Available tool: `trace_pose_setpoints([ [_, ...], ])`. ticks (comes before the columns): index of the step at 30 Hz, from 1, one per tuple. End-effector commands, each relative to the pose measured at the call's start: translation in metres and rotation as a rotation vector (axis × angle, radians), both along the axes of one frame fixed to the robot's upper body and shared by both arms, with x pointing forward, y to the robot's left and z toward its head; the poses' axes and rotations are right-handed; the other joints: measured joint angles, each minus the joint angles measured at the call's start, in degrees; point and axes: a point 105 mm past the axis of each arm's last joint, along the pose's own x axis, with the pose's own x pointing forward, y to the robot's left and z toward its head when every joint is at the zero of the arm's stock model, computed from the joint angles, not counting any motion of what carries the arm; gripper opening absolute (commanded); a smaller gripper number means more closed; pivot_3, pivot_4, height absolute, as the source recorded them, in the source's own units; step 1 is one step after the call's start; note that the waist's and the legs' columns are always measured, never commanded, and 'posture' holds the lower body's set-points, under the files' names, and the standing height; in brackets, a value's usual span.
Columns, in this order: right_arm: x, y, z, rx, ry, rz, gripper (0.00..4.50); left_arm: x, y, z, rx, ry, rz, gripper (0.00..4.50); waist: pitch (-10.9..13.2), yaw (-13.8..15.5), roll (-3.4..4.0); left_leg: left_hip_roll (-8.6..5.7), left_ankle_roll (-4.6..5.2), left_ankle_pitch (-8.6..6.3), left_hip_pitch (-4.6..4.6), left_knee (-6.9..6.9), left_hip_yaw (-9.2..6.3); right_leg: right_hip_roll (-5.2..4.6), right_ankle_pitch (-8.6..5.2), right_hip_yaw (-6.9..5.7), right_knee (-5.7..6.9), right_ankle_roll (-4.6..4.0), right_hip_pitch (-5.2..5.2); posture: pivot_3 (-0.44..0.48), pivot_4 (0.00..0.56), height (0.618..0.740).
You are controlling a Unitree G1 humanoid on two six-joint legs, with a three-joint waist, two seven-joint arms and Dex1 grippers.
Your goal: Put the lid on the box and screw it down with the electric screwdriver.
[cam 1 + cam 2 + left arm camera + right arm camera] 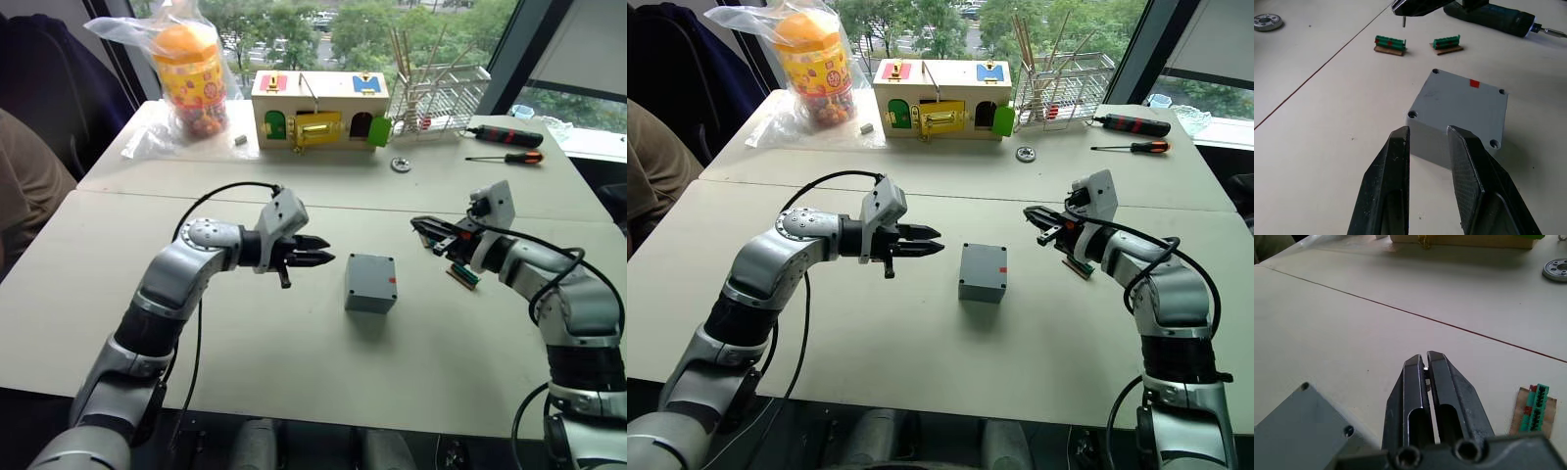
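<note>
The box (1300, 431) is cut off by the right wrist view's edge, showing only 2 corners.

Head stereo: high, looking forward and down over the pale tabletop (294, 362).
Left wrist: low, close behind the small grey plastic cube-like box (1459, 115).
Right wrist: low, near.
Shared: box, all four views.

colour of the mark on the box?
Red, a small square on the grey box, near one edge. Clearest in the left wrist view.
</note>
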Motion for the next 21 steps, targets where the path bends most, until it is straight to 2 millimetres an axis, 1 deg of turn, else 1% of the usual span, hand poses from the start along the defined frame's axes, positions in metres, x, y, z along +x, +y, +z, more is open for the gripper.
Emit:
trace_pose_setpoints([
  [1, -0.016, 0.012, 0.017, 0.028, -0.046, 0.041, 0.03, -0.017, -0.008, 0.007, -0.001, -0.005, -0.090, 1.20, 0.00, 0.01, 0.00, 0.00, 0.00, 0.00, 0.01, 0.02, 0.00, 0.00, 0.00, 0.01, 0.02, 0.00, 0.01, 0.000, 0.150, 0.708],
  [4, -0.021, 0.017, 0.014, 0.050, -0.028, 0.044, 0.03, -0.017, -0.009, 0.006, 0.003, 0.002, -0.094, 1.20, 0.00, 0.02, 0.00, -0.01, 0.01, 0.00, 0.04, 0.02, -0.02, 0.00, 0.00, 0.01, 0.02, -0.01, 0.04, 0.000, 0.150, 0.708],
  [10, -0.021, 0.024, 0.011, 0.072, -0.016, 0.041, 0.03, -0.016, -0.011, 0.005, 0.003, 0.001, -0.093, 1.20, 0.00, 0.05, 0.00, -0.03, 0.02, -0.01, 0.04, 0.00, -0.02, 0.01, 0.00, 0.01, -0.01, -0.01, 0.03, 0.000, 0.150, 0.708],
  [21, -0.018, 0.027, -0.003, 0.052, 0.027, 0.050, 0.03, -0.014, -0.011, 0.003, -0.004, -0.003, -0.069, 1.20, 0.00, 0.04, 0.00, -0.04, 0.04, -0.02, 0.04, 0.00, -0.02, 0.01, 0.00, 0.01, -0.01, -0.01, 0.03, 0.000, 0.150, 0.708],
])
